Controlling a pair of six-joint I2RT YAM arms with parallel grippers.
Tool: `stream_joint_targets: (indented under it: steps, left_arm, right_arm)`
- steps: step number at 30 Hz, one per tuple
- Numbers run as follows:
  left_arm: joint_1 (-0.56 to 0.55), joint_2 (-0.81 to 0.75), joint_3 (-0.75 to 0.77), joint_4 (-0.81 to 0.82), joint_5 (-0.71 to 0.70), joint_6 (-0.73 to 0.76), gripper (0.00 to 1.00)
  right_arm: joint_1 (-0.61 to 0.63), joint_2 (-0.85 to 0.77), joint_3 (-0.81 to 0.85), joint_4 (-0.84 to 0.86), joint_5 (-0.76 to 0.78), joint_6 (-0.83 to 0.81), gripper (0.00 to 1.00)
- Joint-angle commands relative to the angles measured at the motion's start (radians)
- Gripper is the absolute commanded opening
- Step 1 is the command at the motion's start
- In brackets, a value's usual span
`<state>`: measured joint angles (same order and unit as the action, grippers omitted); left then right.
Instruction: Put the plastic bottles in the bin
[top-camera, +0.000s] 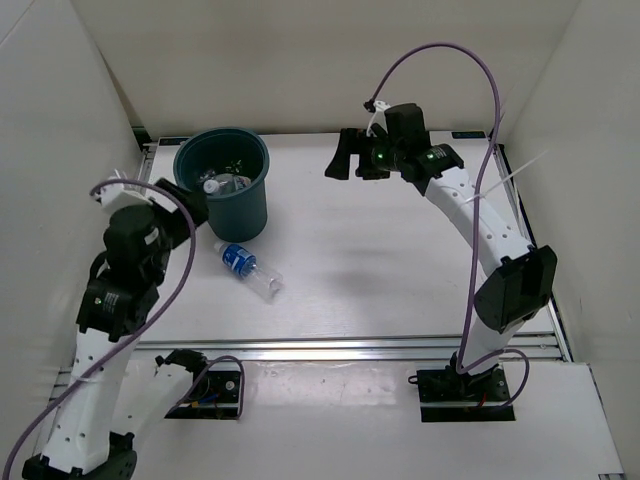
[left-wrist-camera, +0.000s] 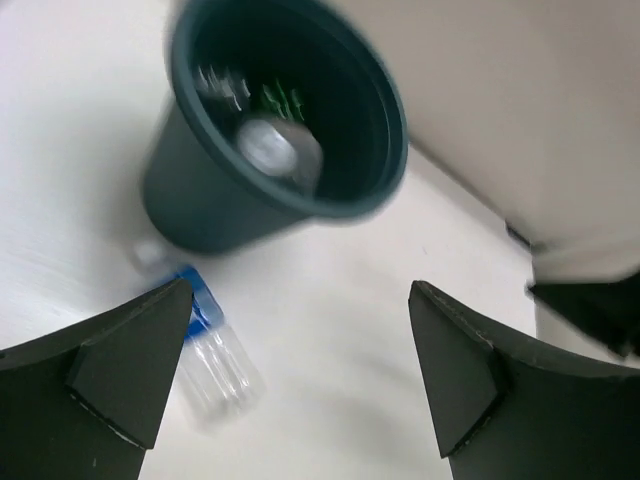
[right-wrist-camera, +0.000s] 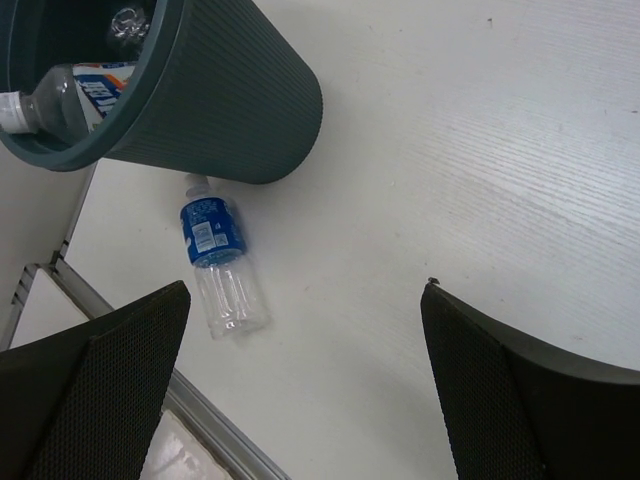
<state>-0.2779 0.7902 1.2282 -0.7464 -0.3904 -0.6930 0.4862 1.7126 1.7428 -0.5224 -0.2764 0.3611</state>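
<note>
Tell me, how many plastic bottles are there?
4. A blue-labelled bottle lies on the table beside the bin; inside it are a white-labelled bottle, a green bottle and another clear bottle, partly hidden.

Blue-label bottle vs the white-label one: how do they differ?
The blue-label bottle lies flat on the table, cap end near the bin; the white-label bottle is inside the bin. Labels differ: mostly blue against white with coloured print. Both are clear plastic.

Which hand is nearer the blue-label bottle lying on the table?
Left. The left hand hovers open just left of the blue-label bottle, beside the bin. The right hand is open much farther off, up and to the right of the bin.
</note>
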Motion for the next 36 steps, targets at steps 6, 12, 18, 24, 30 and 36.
stream_joint_targets:
  steps: [6, 12, 18, 24, 30, 36]
  left_arm:
    - [-0.001, 0.084, -0.315, 0.071, 0.511, -0.128, 1.0]
    - [-0.001, 0.204, -0.415, 0.094, 0.55, -0.184, 1.0]
    - [-0.001, 0.265, -0.485, 0.143, 0.538, -0.256, 1.0]
    - [-0.001, 0.302, -0.547, 0.206, 0.481, -0.315, 1.0]
    - [-0.001, 0.375, -0.538, 0.249, 0.417, -0.326, 1.0]
    - [-0.001, 0.481, -0.506, 0.259, 0.381, -0.336, 1.0]
  right_arm:
    - [0.008, -0.007, -0.043, 0.021, -0.01, -0.019, 1.0]
    - [0.008, -0.056, -0.107, 0.021, -0.001, -0.019, 1.0]
    - [-0.011, -0.119, -0.175, 0.021, -0.001, -0.028, 1.0]
    - [-0.02, -0.172, -0.215, 0.012, -0.001, -0.047, 1.0]
    - [-0.02, -0.228, -0.273, 0.012, 0.026, -0.079, 1.0]
    - [-0.02, -0.248, -0.295, 0.002, 0.045, -0.09, 1.0]
